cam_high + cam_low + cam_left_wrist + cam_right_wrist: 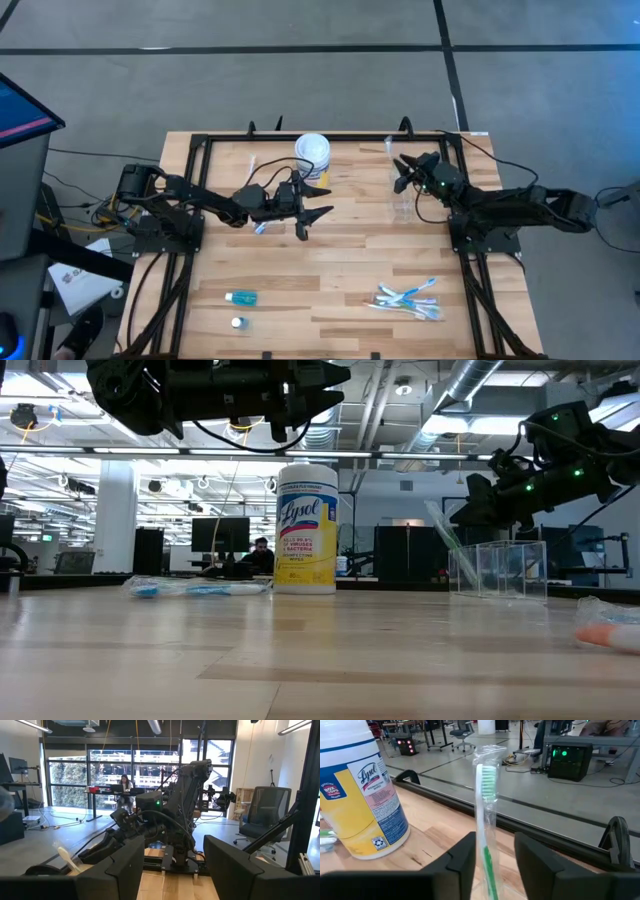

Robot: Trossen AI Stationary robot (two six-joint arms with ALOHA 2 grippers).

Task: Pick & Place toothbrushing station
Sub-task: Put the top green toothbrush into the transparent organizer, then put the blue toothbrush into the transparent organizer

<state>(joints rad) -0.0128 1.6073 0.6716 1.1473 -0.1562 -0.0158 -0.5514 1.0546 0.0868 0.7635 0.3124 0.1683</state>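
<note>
A green toothbrush in a clear wrapper [487,785] stands tilted with its lower end in a small clear cup [497,568] at the table's far right. The cup also shows in the high view [400,207]. My right gripper [495,855] is open, with one finger on each side of the toothbrush's shaft above the cup. My left gripper [308,215] is open and empty, high over the table's middle. Under the left arm a blue toothbrush [262,228] lies flat on the table. A small blue tube [241,297] lies near the front left. Several wrapped toothbrushes [408,298] lie in a heap near the front right. My right gripper has the wrapped toothbrush's shaft [489,845] between its open fingers. The wrapper's edge lies close against one finger [465,860]; whether they touch I cannot tell. A gap shows at the other finger. The toothbrush stands with its bristle end up.
A white-lidded, yellow-labelled canister [312,155] stands at the far middle, straight behind the left gripper. A small white cap [237,322] lies by the front edge, near the tube. A black frame [200,140] runs along the table's far edge and sides. Bare wood shows in the middle [330,270].
</note>
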